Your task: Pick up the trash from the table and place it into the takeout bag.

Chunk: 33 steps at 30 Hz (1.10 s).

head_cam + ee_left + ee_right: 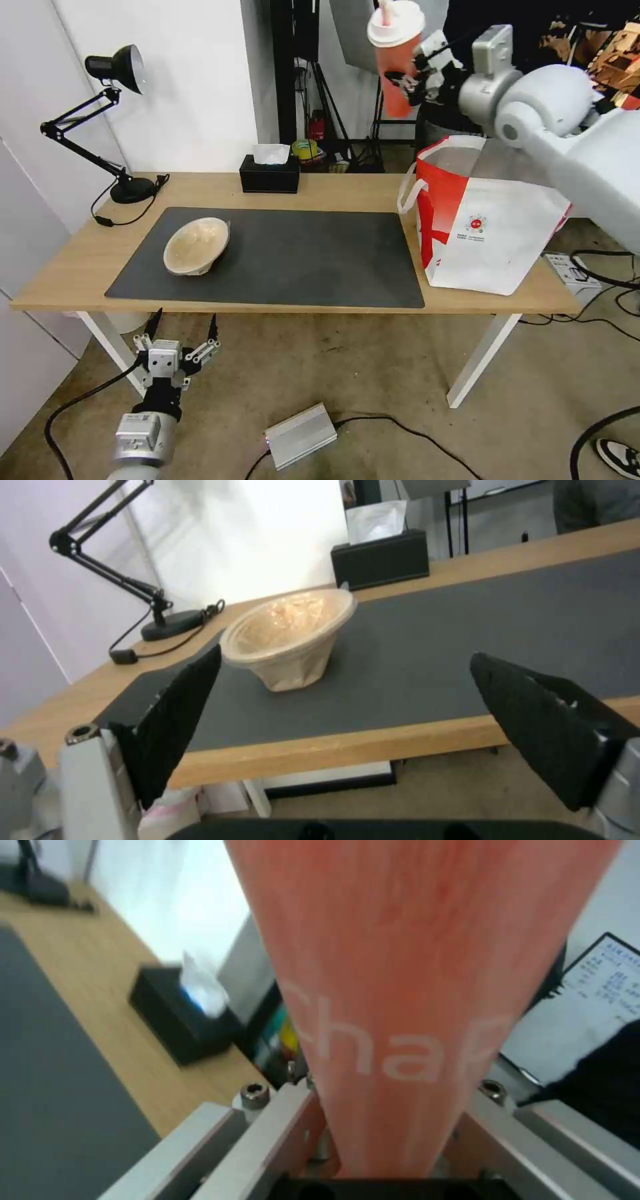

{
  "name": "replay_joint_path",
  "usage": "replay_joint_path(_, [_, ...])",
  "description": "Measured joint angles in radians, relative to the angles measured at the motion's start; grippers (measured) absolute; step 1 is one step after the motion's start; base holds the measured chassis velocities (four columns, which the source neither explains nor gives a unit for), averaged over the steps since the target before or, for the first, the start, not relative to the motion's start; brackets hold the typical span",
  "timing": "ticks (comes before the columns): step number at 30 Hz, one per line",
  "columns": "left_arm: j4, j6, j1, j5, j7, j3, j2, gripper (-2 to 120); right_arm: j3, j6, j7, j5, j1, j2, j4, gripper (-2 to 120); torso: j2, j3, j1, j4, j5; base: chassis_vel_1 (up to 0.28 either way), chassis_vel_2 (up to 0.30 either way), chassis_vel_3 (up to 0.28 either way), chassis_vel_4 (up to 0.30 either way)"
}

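Light-wood table (pixel 320 193) w/ grey mat, takeout bag (pixel 490 233) at its right end. I've got the right gripper (pixel 408 72) clamped on the red cup (pixel 395 57), high above the bag's far-left rim; next move, I judge, needs it centred over the opening, then lowered. Left gripper (pixel 185 327) waits below the table's front edge, fingers apart; its wrist cam shows the beige bowl (pixel 290 635) tilted on the mat, while right wrist cam gives the cup wall close up.

Red cup (pixel 397 67) white-lidded, beige bowl (pixel 197 246), white-and-red bag (pixel 490 227), dark grey mat (pixel 300 257).
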<state>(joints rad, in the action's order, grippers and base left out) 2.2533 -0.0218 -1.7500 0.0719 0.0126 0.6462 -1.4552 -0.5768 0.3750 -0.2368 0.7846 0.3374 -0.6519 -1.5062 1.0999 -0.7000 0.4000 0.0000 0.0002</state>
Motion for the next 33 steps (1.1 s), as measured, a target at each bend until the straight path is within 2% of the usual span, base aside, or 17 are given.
replay_joint_path(2, [0.001, 0.000, -0.001, 0.000, 0.000, -0.001, 0.001, 100, 0.015, 0.000, -0.063, -0.049, -0.012, 0.036, 0.012, 4, 0.000, 0.000, 0.000, -0.0002, 0.0001, 0.000, 0.000, 0.000, 0.000])
replay_joint_path(12, [-0.001, -0.006, -0.003, 0.002, 0.000, -0.007, 0.001, 100, 0.068, -0.050, -0.221, -0.171, -0.045, 0.106, 0.099, 4, 0.000, 0.000, 0.000, 0.0000, 0.0001, 0.000, 0.000, 0.000, 0.000])
replay_joint_path(22, [-0.009, -0.006, 0.003, 0.004, 0.000, -0.011, -0.003, 100, 0.101, -0.101, -0.314, -0.257, -0.075, 0.128, 0.177, 4, 0.000, 0.000, 0.000, 0.0001, -0.0001, 0.000, 0.000, 0.000, 0.000])
replay_joint_path(33, [-0.013, -0.008, 0.005, 0.004, 0.000, -0.010, -0.004, 100, 0.126, -0.130, -0.354, -0.303, -0.124, 0.133, 0.239, 4, 0.000, 0.000, 0.000, 0.0000, 0.0000, 0.000, 0.000, 0.000, 0.000])
